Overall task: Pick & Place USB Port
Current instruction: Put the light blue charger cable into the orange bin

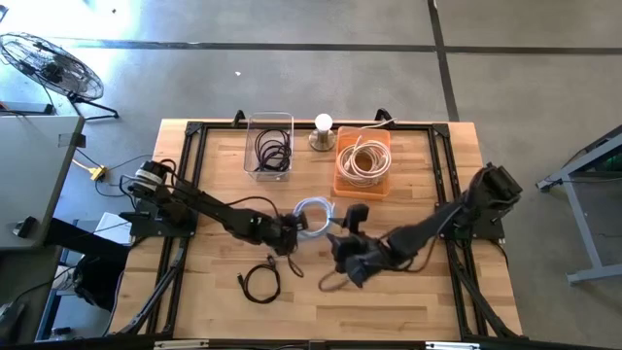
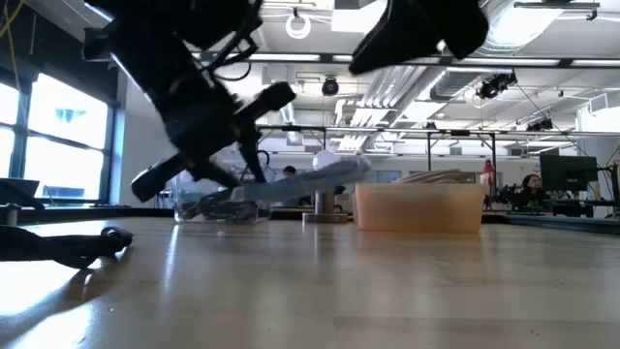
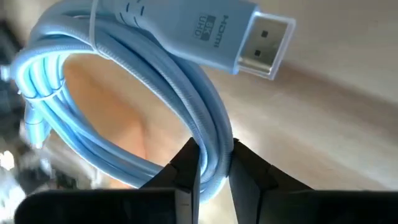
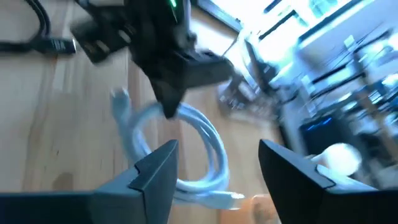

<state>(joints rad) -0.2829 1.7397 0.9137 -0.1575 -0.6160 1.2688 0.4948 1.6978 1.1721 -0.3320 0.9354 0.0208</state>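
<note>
My left hand (image 3: pixel 214 163) pinched the coiled blue HDMI cable (image 3: pixel 155 93) above the desk (image 1: pixel 418 301) (lift step); right hand (image 4: pixel 214 163) hung open nearby. Next: handing it over to the right hand.

A pale wooden table (image 1: pixel 408 311) with a black frame along its edges fills the middle of the high view, standing on a grey concrete floor (image 1: pixel 292 78). Toward the upper middle of the frame a clear plastic bin (image 1: pixel 269 147) rests on the wood with a coiled black cable inside it, and just right of it stands a small lamp-like thing with a white round top (image 1: pixel 323 131) (what it is cannot be told). Right of that sits an orange bin (image 1: pixel 362 162) holding a coiled whitish cable. In the lower middle, a loose black cable (image 1: pixel 259 283) lies coiled directly on the boards.
</note>
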